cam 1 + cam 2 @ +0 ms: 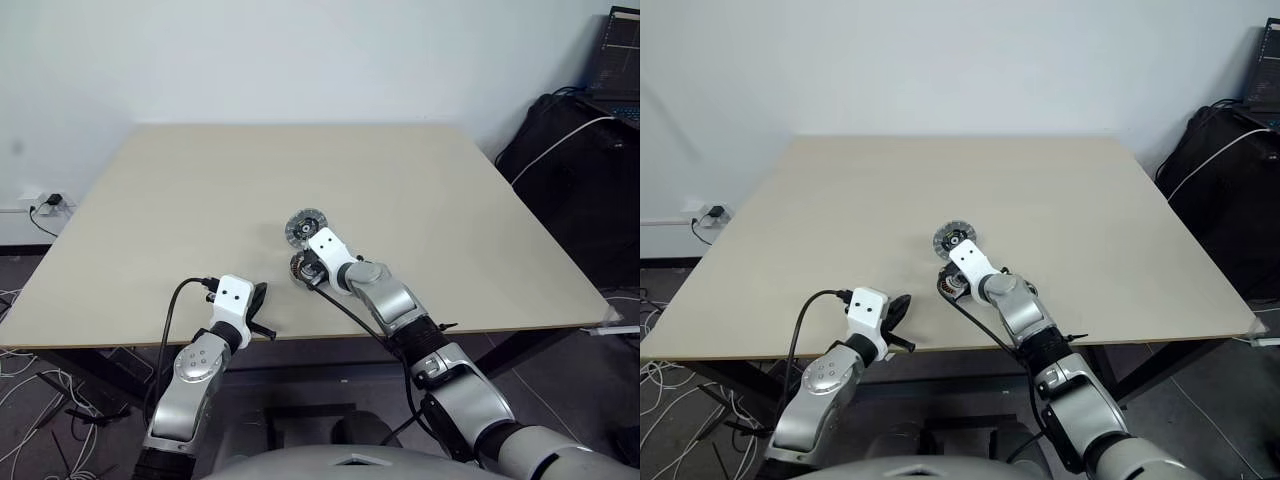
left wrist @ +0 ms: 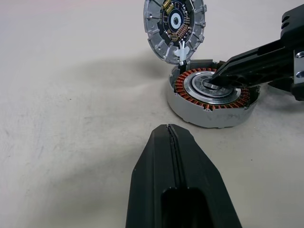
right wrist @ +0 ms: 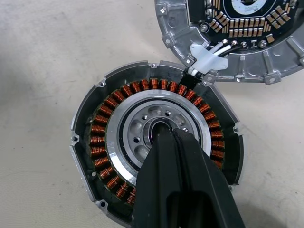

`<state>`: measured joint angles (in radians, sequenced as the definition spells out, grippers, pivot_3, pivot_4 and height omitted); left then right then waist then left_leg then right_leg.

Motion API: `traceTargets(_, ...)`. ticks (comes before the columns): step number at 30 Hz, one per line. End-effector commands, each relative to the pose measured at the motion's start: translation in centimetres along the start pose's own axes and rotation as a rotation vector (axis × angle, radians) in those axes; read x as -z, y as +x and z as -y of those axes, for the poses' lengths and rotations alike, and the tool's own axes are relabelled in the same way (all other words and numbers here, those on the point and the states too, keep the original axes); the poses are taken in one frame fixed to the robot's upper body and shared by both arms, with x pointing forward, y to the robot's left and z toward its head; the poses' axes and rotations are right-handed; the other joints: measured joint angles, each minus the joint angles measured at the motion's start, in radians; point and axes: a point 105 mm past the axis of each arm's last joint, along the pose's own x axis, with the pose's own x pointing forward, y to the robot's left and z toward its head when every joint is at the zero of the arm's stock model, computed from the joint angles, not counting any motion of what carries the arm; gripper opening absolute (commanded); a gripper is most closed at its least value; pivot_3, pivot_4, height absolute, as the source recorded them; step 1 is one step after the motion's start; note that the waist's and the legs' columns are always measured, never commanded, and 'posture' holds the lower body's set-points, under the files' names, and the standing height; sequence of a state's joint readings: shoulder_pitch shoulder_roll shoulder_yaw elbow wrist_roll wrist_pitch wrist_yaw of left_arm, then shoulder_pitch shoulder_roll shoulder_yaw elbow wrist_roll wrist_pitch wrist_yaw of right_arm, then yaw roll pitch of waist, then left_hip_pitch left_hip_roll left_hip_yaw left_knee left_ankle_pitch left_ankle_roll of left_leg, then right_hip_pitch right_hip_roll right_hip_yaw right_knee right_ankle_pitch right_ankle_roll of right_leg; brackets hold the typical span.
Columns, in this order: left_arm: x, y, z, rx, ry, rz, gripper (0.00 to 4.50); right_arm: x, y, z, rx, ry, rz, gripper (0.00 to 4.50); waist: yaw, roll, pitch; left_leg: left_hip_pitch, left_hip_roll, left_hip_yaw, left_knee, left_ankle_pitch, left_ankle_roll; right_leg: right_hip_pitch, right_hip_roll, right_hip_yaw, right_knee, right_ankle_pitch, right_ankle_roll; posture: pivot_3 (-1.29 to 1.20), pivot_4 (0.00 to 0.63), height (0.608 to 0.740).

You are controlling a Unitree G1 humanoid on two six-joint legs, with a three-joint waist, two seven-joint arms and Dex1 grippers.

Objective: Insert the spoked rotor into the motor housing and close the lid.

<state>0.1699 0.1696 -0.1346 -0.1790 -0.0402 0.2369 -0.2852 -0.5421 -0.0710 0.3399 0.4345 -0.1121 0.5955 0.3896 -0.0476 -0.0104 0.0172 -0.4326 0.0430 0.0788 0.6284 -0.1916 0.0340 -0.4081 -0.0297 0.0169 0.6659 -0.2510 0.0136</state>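
Centrally, motor housing [image 3: 156, 156] under shut right claw [image 3: 164, 135], table [image 1: 150, 220] edges distant

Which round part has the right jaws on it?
The motor housing, the one with the copper winding ring; the right gripper is shut at its silvery centre. The lid stands open behind, untouched.

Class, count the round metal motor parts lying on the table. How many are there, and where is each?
2: the motor housing under the right gripper, and the lid beside it, just beyond.
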Motion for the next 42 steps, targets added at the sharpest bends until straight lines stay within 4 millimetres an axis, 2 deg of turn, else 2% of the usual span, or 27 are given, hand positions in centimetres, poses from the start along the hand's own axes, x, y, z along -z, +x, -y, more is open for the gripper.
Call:
traceTargets(1, -1.4, 0.1, 0.2, 0.008, 0.023, 0.051, 0.0, -1.2, -0.2, 0.1, -0.002, -0.009, 0.051, 0.03, 0.0, 0.0, 0.0, 0.0, 0.0, 0.0, 0.0, 0.0, 0.0, 0.0, 0.0, 0.0, 0.0, 0.0, 0.0, 0.0, 0.0, 0.74)
traceTargets(5, -1.4, 0.1, 0.3, 0.009, 0.022, 0.047, 0.0, -1.8, -0.4, -0.2, -0.015, 0.004, 0.085, 0.03, -0.002, 0.0, 0.0, 0.0, 0.0, 0.0, 0.0, 0.0, 0.0, 0.0, 0.0, 0.0, 0.0, 0.0, 0.0, 0.0, 0.0, 0.74)
traceTargets(15, -1.2, 0.1, 0.4, 0.008, 0.017, 0.044, 0.0, -1.6, -0.1, -1.2, -0.049, -0.012, 0.083, 0.03, -0.006, 0.0, 0.0, 0.0, 0.0, 0.0, 0.0, 0.0, 0.0, 0.0, 0.0, 0.0, 0.0, 0.0, 0.0, 0.0, 0.0, 0.74)
traceTargets(31, -1.2, 0.2, 0.6, 0.014, 0.014, 0.043, 0.0, -1.7, -0.2, 0.7, 0.075, -0.01, 0.087, 0.03, -0.013, 0.0, 0.0, 0.0, 0.0, 0.0, 0.0, 0.0, 0.0, 0.0, 0.0, 0.0, 0.0, 0.0, 0.0, 0.0, 0.0, 0.74)
traceTargets(33, -1.2, 0.2, 0.6, 0.014, 0.015, 0.045, 0.0, -2.0, -0.5, 1.2, 0.093, 0.007, 0.106, 0.03, -0.013, 0.0, 0.0, 0.0, 0.0, 0.0, 0.0, 0.0, 0.0, 0.0, 0.0, 0.0, 0.0, 0.0, 0.0, 0.0, 0.0, 0.74)
traceTargets(37, -1.3, 0.2, 0.5, 0.013, 0.022, 0.051, 0.0, -2.3, -2.4, 2.5, 0.121, 0.07, 0.201, 0.03, -0.007, 0.0, 0.0, -0.001, 0.0, 0.0, 0.0, 0.0, 0.0, 0.0, 0.0, 0.0, 0.0, 0.0, 0.0, 0.0, 0.0, 0.74)
traceTargets(42, -1.2, -0.1, 0.5, 0.014, 0.024, 0.046, 0.0, -0.4, -5.9, 4.5, 0.155, 0.132, 0.228, 0.03, -0.002, 0.001, 0.0, -0.002, 0.0, 0.0, 0.0, 0.0, 0.0, -0.001, 0.0, 0.0, -0.001, 0.0, 0.0, 0.0, 0.0, 0.74)
